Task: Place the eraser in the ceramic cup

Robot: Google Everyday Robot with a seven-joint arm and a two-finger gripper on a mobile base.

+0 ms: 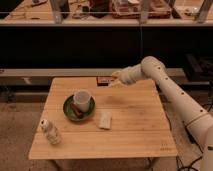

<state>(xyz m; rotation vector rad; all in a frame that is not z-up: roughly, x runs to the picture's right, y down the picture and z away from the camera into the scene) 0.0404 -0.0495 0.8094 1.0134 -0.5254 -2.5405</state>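
Observation:
The eraser (103,80), a small dark block with a reddish-brown top, is in the air well above the wooden table (135,125). My gripper (114,81) is shut on its right end, reaching in from the right. The white ceramic cup (82,97) stands upright on a dark green plate (69,113), to the left of and nearer than the eraser, and its inside looks empty.
A brown stick-like item (76,109) lies on the plate against the cup. A pale beige flat rectangle (105,120) lies right of the plate. A small clear bottle (50,132) stands near the front left corner. Dark shelving runs behind the table.

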